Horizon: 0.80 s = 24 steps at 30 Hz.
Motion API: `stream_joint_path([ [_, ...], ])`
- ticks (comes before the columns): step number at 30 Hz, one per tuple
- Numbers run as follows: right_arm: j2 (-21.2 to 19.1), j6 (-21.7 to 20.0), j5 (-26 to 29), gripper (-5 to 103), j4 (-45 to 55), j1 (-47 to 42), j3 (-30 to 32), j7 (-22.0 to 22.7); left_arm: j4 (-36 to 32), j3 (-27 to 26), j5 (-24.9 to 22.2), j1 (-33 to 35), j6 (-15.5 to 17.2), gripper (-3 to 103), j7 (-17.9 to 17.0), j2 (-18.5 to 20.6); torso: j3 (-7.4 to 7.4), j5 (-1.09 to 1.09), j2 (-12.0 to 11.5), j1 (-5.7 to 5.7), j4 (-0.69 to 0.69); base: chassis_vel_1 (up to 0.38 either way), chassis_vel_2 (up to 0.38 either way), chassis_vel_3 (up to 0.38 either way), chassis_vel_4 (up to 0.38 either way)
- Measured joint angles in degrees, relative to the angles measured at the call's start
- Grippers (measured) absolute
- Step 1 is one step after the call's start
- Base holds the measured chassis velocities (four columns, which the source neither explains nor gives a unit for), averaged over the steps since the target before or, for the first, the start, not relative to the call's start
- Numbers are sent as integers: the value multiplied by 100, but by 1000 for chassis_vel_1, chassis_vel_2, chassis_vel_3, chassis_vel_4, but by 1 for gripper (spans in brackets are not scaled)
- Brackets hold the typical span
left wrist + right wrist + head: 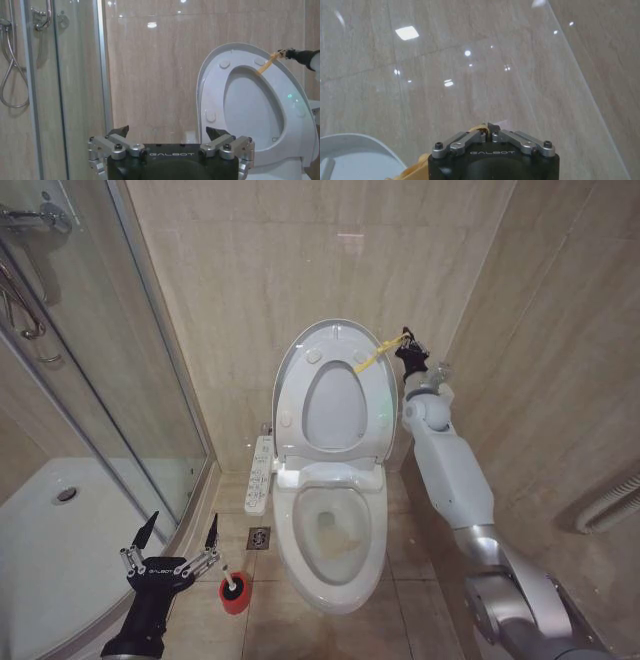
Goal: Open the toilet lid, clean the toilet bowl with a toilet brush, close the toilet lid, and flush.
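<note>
The toilet lid (296,380) stands raised against the back wall, also seen in the left wrist view (215,93). My right gripper (408,346) is at the lid's upper right edge, shut on its yellow tag (374,359); the right wrist view shows the fingers (491,132) pinched together. Below the lid, the toilet bowl (292,545) is uncovered. The toilet brush (229,582) stands in its red cup (236,595) on the floor, left of the bowl. My left gripper (182,525) hovers open just left of the cup, holding nothing, and is seen again in its wrist view (167,131).
A white button panel (260,475) runs along the bowl's left side. A glass shower enclosure (100,380) with a white tray (40,540) fills the left. A floor drain (259,537) sits beside the bowl. A tiled wall and a ribbed hose (610,505) close the right side.
</note>
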Motion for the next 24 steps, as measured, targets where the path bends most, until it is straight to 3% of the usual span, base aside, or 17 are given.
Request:
stream_joint_path([
  [3,-28,-62,60,2,83,-70,3,2,0,0,0,0,0,100,0,0,0,0,0,0,1,0,0,0,0],
  [4,-49,-83,87,13,126,-101,4,3,0,0,0,0,0,100,0,0,0,0,0,0,2,0,0,0,0],
  [11,-248,-384,309,13,635,-406,-14,147,0,0,0,0,0,100,0,0,1,1,0,0,2,0,0,0,0],
  [12,-311,-472,343,39,800,-501,-14,203,0,0,0,0,0,100,0,0,0,0,0,0,2,0,0,0,0],
  [18,-605,-937,468,39,1620,-1075,-8,403,0,0,0,0,0,100,0,0,0,1,0,0,1,0,0,0,0],
  [19,-689,-1031,519,67,1854,-1250,2,467,0,0,0,0,0,100,0,0,0,1,0,0,1,0,0,0,0],
  [24,-914,-1201,709,67,2570,-1759,124,653,0,0,0,0,0,100,0,0,0,0,0,0,4,0,0,0,0],
])
